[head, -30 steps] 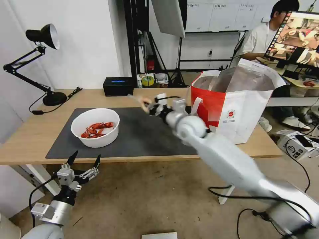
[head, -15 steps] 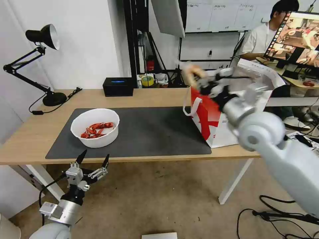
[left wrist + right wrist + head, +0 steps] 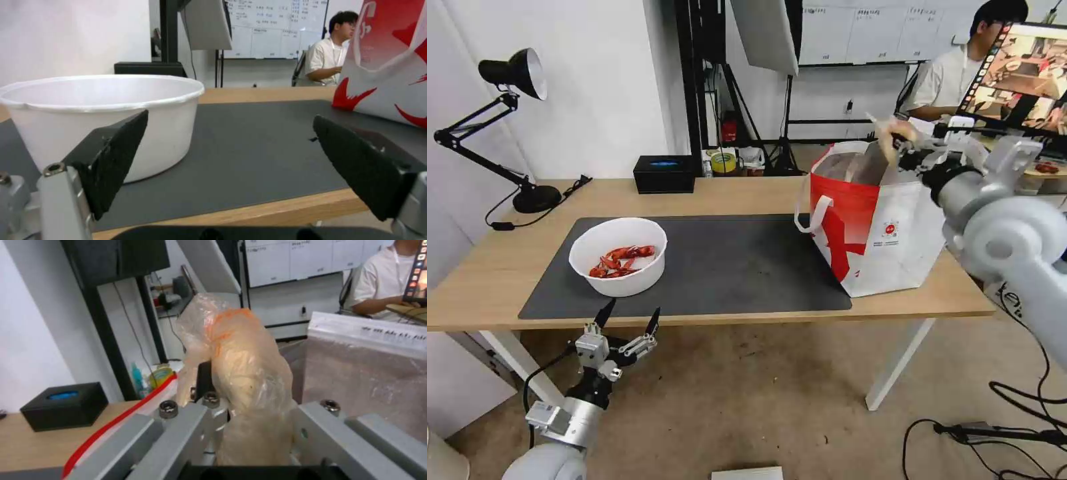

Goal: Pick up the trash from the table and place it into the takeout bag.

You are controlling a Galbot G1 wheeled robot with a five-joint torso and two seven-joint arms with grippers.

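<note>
My right gripper (image 3: 902, 141) is shut on a small clear bag with a tan lump (image 3: 887, 135) and holds it above the open mouth of the red-and-white takeout bag (image 3: 887, 230), which stands on the right end of the table (image 3: 487, 273). The right wrist view shows the clear bag (image 3: 242, 373) pinched in the right gripper (image 3: 249, 443), with the takeout bag's foil lining (image 3: 365, 376) behind. A white bowl of red crayfish shells (image 3: 618, 257) sits on the dark mat (image 3: 727, 267). My left gripper (image 3: 630, 318) hangs open just in front of the table's front edge, facing the bowl (image 3: 102, 110).
A black desk lamp (image 3: 514, 73) stands at the table's far left corner and a black box (image 3: 664, 173) at its back edge. White table legs (image 3: 894, 373) and cables (image 3: 994, 430) are on the floor to the right. The takeout bag (image 3: 391, 63) stands at the mat's right edge.
My right arm swung the clear bag from over the mat up and rightward to above the takeout bag's mouth. My left gripper rose slightly and shifted right toward the table edge.
</note>
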